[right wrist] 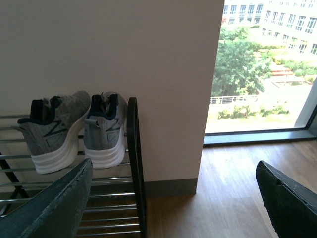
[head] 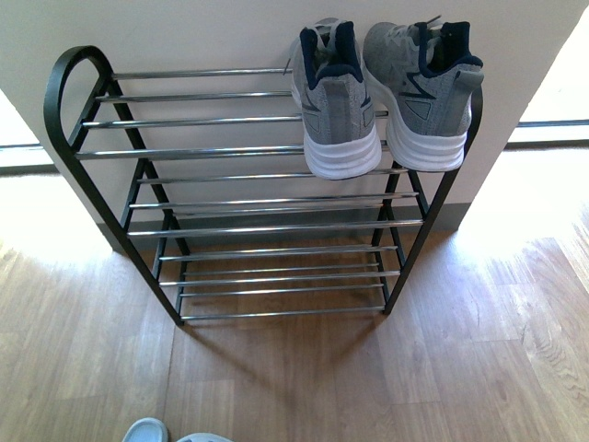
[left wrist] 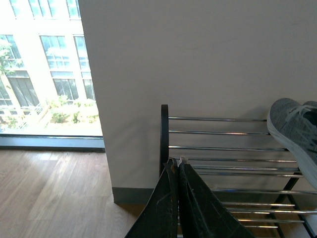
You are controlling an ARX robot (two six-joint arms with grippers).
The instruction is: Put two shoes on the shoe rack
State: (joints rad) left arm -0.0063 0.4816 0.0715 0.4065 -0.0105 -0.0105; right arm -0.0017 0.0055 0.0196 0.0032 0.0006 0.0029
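Note:
Two grey knit sneakers with white soles stand heels-out on the top tier of the shoe rack (head: 193, 150), at its right end: one (head: 336, 101) beside the other (head: 423, 92). In the right wrist view the same pair (right wrist: 74, 131) shows left of the rack's black side frame (right wrist: 134, 163). One shoe's toe (left wrist: 292, 129) enters the left wrist view. My left gripper (left wrist: 177, 163) is shut and empty, off the rack's left end. My right gripper (right wrist: 173, 198) is open and empty, off the rack's right end. Neither arm shows in the front view.
The rack stands against a white wall pillar (head: 230, 37) on a wooden floor (head: 368, 387). Windows (right wrist: 262, 69) flank the pillar on both sides. Tips of pale blue slides (head: 147, 430) peek in at the front view's lower edge.

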